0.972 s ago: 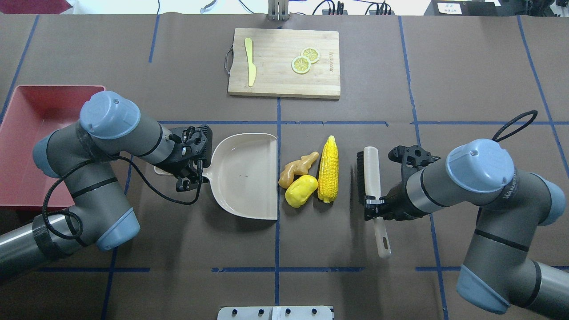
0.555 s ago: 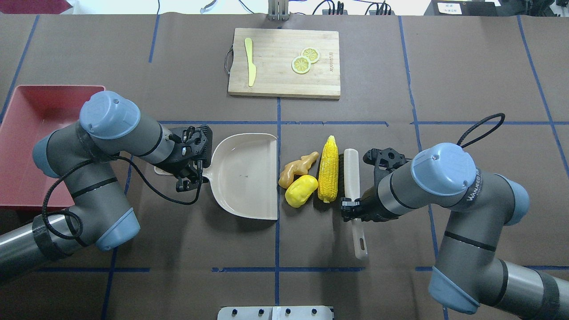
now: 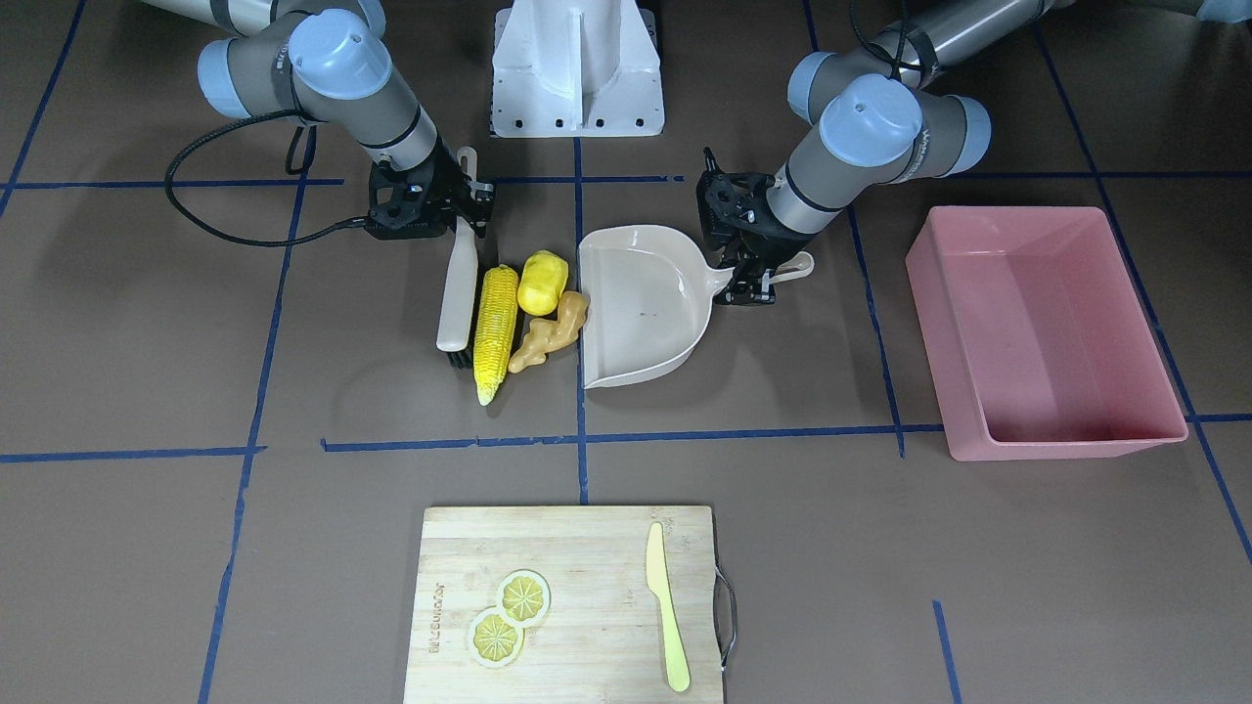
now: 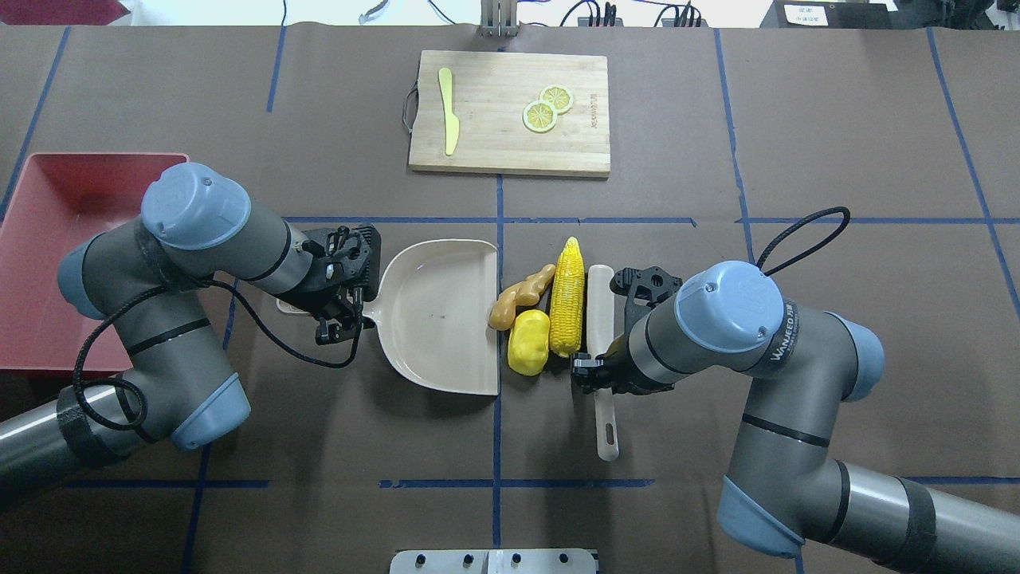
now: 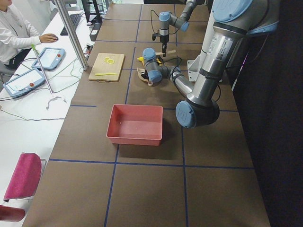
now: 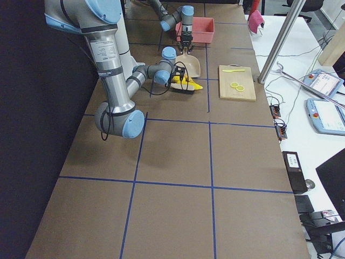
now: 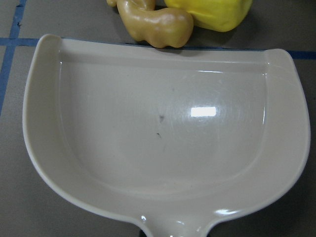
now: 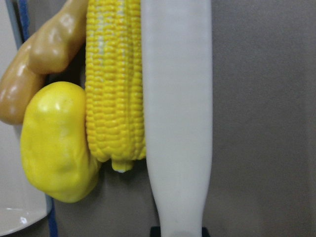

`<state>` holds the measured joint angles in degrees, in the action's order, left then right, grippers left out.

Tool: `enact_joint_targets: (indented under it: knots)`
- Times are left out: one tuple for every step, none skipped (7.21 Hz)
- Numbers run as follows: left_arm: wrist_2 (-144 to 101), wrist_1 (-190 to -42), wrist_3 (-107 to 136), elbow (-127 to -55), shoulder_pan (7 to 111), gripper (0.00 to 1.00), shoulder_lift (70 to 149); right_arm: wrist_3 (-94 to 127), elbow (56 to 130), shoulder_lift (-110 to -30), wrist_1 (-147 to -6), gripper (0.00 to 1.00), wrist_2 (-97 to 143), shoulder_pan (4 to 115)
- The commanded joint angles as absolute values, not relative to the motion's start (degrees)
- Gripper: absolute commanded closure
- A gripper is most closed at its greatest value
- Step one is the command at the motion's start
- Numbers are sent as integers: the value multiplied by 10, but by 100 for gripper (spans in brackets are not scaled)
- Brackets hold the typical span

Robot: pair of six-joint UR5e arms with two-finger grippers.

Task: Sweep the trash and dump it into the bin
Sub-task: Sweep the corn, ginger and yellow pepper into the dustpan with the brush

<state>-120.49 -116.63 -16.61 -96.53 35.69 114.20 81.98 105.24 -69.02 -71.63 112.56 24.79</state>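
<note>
Grips the brush (image 4: 600, 311) by its handle in the right gripper (image 4: 598, 369), jaws closed tight on it. Presses the brush's long side flat against the corn cob (image 4: 566, 296), from 3 o'clock of it in the overhead view. Pins the dustpan (image 4: 434, 315) by its handle with the left gripper (image 4: 341, 319), clamped on it too, judging by the overhead view, mouth facing 3 o'clock. Finds the trash (image 3: 499, 323) bunched at that mouth: ginger root (image 4: 519, 296) touching the lip, yellow lump (image 4: 529, 343) right at the lip, cob at 3 o'clock of both.

Watch for trouble now. Could roll the cob out toward 12 o'clock, with its tip poking past the brush's end there. Could squirt the rounded lump out toward 6 o'clock, close to the pan's corner. Could jam the knobbly ginger on the lip and shove the whole pan toward 9 o'clock on a slipping left grip. Could skip the bristles over the cob with any lift of the brush.

On to the containers. Nothing in the dustpan yet, only a bare glossy floor with a couple of dark specks. Nothing in the pink bin (image 3: 1037, 323) either, sitting well apart at 9 o'clock of the pan. Nothing to sweep on the cutting board (image 4: 510, 112) at 12 o'clock, just the knife (image 4: 450, 112) and lemon slices (image 4: 547, 109).
</note>
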Motion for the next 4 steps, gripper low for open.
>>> enact_joint_targets:
  knots:
    - [-1205, -1166, -166, -967, 357, 100, 1141, 818, 1050, -676, -717, 100, 1116, 244]
    - [-1205, -1167, -166, -969, 357, 100, 1139, 816, 1050, -670, -717, 100, 1100, 237]
    - [-1205, -1167, -166, -969, 357, 100, 1138, 811, 1043, -659, -717, 100, 1083, 229]
    - [-1205, -1167, -166, -969, 357, 100, 1137, 811, 1029, -643, -717, 100, 1083, 229]
